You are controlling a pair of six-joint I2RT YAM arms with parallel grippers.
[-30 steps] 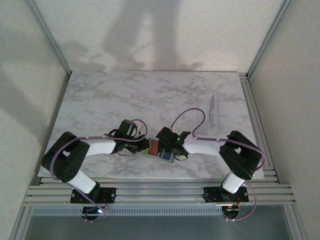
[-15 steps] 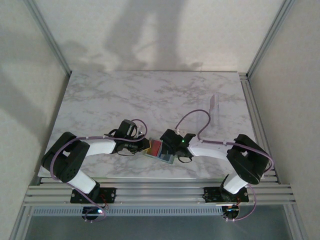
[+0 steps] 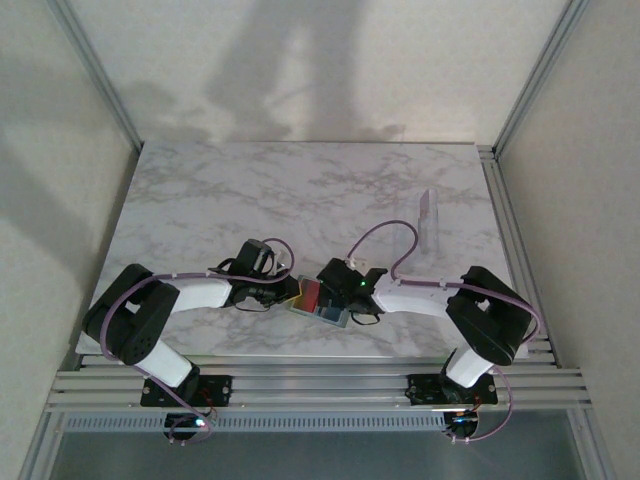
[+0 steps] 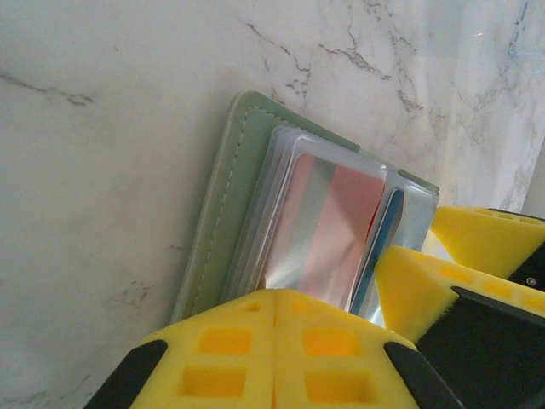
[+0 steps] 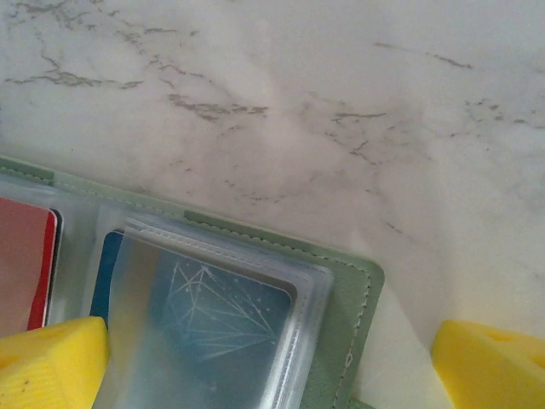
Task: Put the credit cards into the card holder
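Inside the card holder (image 5: pixel 345 308), a teal card (image 5: pixel 204 319) bears white geometric lines.

The top external view was dim and grey, softly lit. Broad blurred shadows fell on the back wall (image 3: pixel 300 70) at upper centre, and the marble table (image 3: pixel 300 190) looked evenly lit. Both wrist views were brighter. In the left wrist view the left gripper (image 4: pixel 274 319) at the bottom was out of focus, and glare silvered the clear sleeve (image 4: pixel 302 213). In the right wrist view the right gripper (image 5: pixel 271 366) was blurred in the lower corners, and the marble was washed pale.
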